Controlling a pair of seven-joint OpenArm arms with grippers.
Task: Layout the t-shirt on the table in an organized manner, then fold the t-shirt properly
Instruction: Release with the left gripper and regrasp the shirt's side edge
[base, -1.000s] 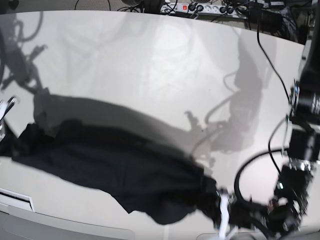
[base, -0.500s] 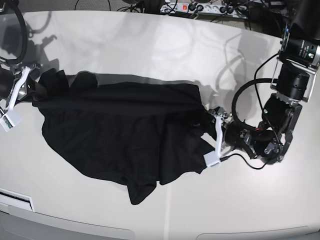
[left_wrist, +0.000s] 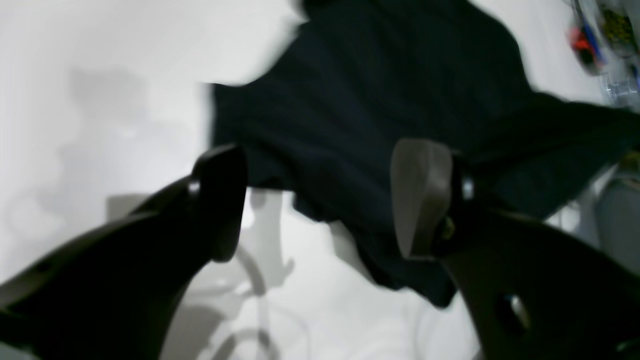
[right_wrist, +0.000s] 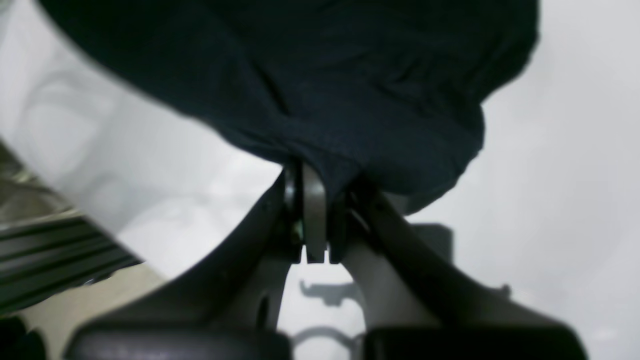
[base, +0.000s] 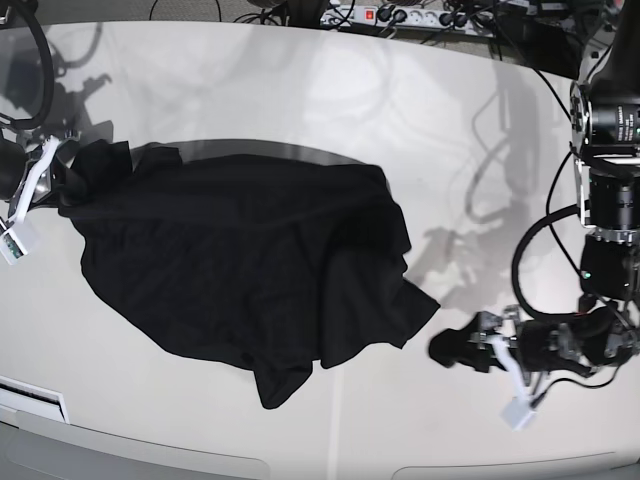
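On the worktop: shirt is lying rumpled.
Right hand: is pinching shirt's corner.
Left hand: is gaping empty, just beside shirt's opposite edge.

t-shirt mid table, far side free

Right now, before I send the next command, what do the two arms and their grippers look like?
Both arms are black. The left arm is built of stacked cylindrical segments with white lettering, and black cables loop beside it. The left gripper has dark curved fingers with grey inner pads, plus a white bracket ending in a small white tag. The right gripper carries a matching white bracket and tag.
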